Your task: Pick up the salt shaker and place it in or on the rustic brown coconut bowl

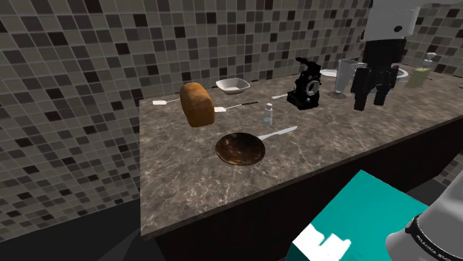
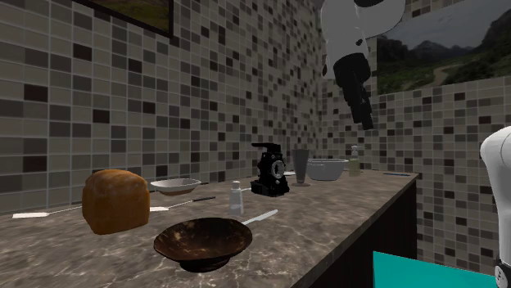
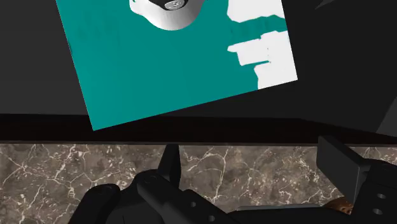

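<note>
Currently catalogued: one kitchen bench and its contents.

Bench (image 1: pixel 185 182): dark marbled top with a tiled wall behind it.

Shaker (image 1: pixel 268 113): small and clear with a grey cap. It stands upright near the bench's middle, between the loaf and the grinder, with nothing gripping it.

Coconut bowl (image 1: pixel 240 149): dark brown and shallow. It sits on the bench toward the front edge from the shaker, near it but apart.

Knife (image 1: pixel 279 133): silver, lying flat between the shaker and the front edge, one end by the bowl's rim.

Loaf (image 1: pixel 196 104): brown bread standing on end, on the shaker's far side from the grinder.

Dish (image 1: pixel 232 86): white and shallow, near the back edge.

Grinder (image 1: pixel 305 85): black and upright, near the back edge.

Glass (image 1: pixel 345 78): clear and upright, just beside the grinder.

Tool (image 1: pixel 372 98): black, hanging in the air well above the bench, past the glass and well apart from the shaker. In the wrist view its two fingers stand apart with nothing between them.

Stand (image 1: pixel 371 215): teal-topped box off the bench's front edge.
</note>
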